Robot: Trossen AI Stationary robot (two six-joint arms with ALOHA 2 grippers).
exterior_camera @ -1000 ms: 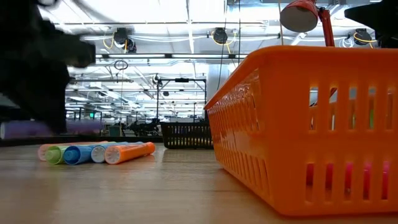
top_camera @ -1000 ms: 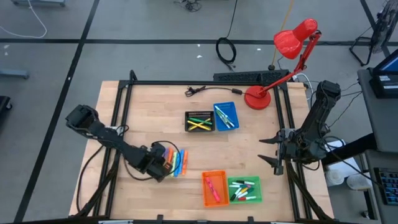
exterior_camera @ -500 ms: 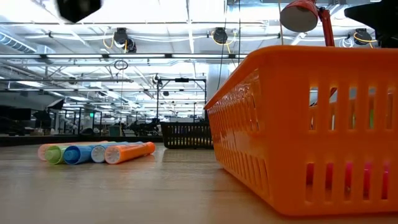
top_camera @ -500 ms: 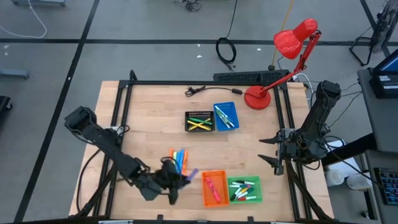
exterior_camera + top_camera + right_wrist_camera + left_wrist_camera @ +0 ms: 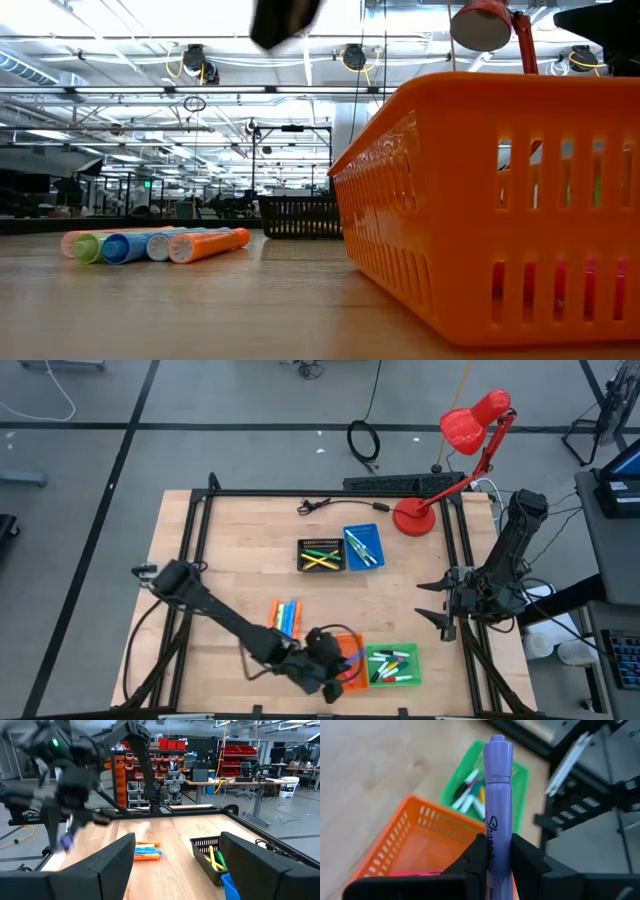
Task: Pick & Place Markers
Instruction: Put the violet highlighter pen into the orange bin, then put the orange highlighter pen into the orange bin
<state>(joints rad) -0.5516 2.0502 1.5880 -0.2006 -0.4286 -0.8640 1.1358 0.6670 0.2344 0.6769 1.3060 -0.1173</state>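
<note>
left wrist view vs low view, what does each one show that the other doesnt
Only the left wrist view shows the left gripper shut on a purple marker, and the green tray holding markers. Only the low view shows the row of loose markers lying on the table and the black tray far behind. Both show the orange tray with something pink inside.

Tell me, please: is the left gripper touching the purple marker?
Touching. In the left wrist view the left gripper has its two dark fingers pressed against both sides of the purple marker, holding it above the orange tray.
</note>
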